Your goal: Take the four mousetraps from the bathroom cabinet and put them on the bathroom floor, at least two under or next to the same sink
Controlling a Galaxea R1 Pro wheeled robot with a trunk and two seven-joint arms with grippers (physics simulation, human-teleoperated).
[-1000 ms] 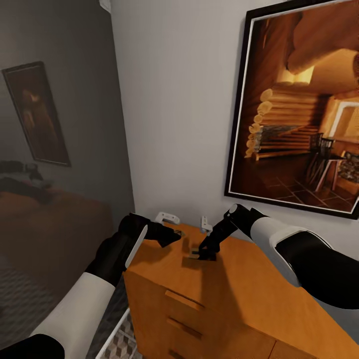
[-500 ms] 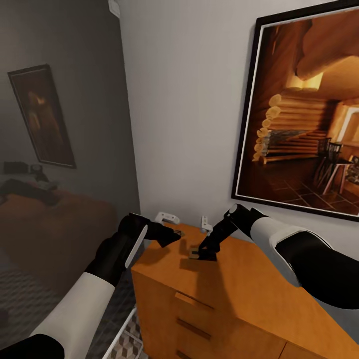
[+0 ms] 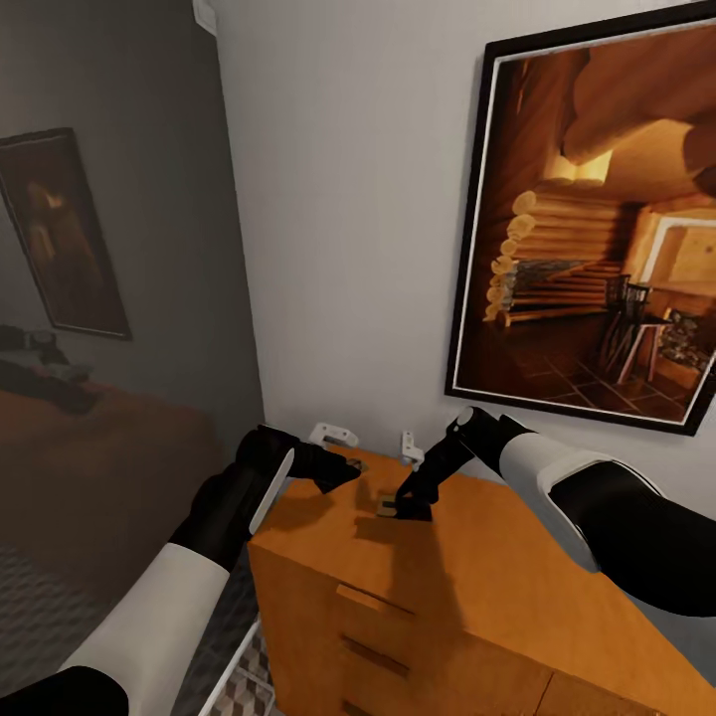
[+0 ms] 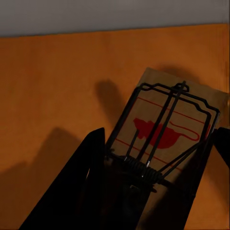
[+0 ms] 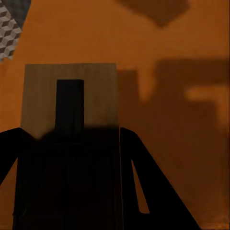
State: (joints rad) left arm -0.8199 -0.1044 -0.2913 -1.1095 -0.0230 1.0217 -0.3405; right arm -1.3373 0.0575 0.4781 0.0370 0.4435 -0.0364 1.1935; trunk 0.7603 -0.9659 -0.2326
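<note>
Head view: both arms reach over the top of the orange-brown cabinet (image 3: 467, 587), which stands against a pale wall under a large framed picture (image 3: 597, 239) of a log cabin room.

The right pincer (image 3: 403, 507) hangs fingers-down over the cabinet top and is closed on a mousetrap (image 3: 388, 505). In the right wrist view that trap's tan board (image 5: 69, 98) sits between the dark fingers, a dark strip up its middle, the cabinet top behind it and a patch of cube-pattern floor tiles (image 5: 12, 26) at 10 o'clock.

The left pincer (image 3: 343, 475) sits at 9 o'clock of the right one, near the cabinet's left edge. In the left wrist view a second mousetrap (image 4: 167, 132), with a red mouse print and dark wire frame, lies between its fingers (image 4: 79, 177); the grip looks closed on it.

Two white fittings (image 3: 333, 434) on the robot's own wrists show near the back edge of the cabinet top.
</note>
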